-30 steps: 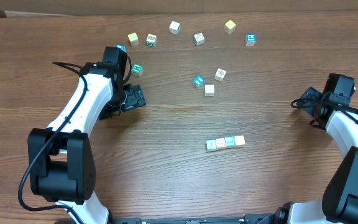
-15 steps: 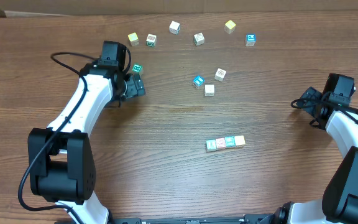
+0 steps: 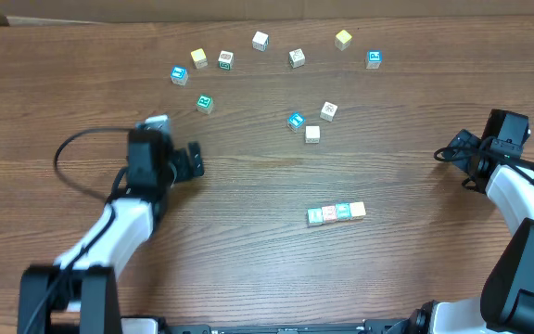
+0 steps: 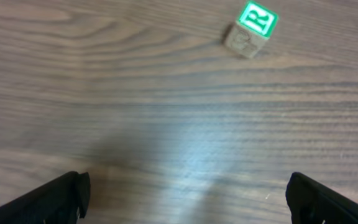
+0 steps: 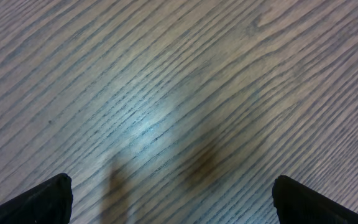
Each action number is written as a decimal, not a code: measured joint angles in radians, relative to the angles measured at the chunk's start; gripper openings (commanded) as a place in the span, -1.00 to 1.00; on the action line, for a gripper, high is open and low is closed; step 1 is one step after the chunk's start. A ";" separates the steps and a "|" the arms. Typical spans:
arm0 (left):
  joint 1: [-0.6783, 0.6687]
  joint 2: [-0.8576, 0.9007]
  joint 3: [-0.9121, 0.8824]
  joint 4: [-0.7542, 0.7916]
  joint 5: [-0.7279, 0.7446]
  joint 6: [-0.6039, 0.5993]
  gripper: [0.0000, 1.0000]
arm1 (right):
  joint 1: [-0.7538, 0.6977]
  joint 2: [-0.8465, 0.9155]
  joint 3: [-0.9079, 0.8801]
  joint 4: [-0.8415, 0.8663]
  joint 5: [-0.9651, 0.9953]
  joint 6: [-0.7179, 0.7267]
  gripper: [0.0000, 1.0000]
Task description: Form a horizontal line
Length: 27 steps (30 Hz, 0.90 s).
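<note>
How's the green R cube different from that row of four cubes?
The green R cube stands alone; the row of four cubes sits touching, side by side. The green R cube lies farther back, left, and askew; the row lies nearer, right of centre, nearly level. Both are small cubes, neither gripped.

- The line: four small cubes touching side by side, tilted slightly.
- Tops run white-green, red, teal, yellow, left to right.
- It lies on wood, lower centre-right.

Brown wood-grain table, soft pale glare on its surface, tan strip beyond the far edge
</note>
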 measured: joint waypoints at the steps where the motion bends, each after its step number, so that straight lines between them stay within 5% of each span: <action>1: 0.011 -0.026 -0.029 0.005 0.002 0.001 0.99 | 0.000 0.000 0.000 0.000 0.000 0.000 1.00; 18: 0.052 -0.312 -0.492 0.477 0.026 0.000 0.99 | 0.000 0.000 0.000 0.000 0.000 0.000 1.00; 27: 0.052 -0.448 -0.614 0.509 -0.025 -0.042 0.99 | 0.000 0.000 0.000 -0.001 0.000 0.000 1.00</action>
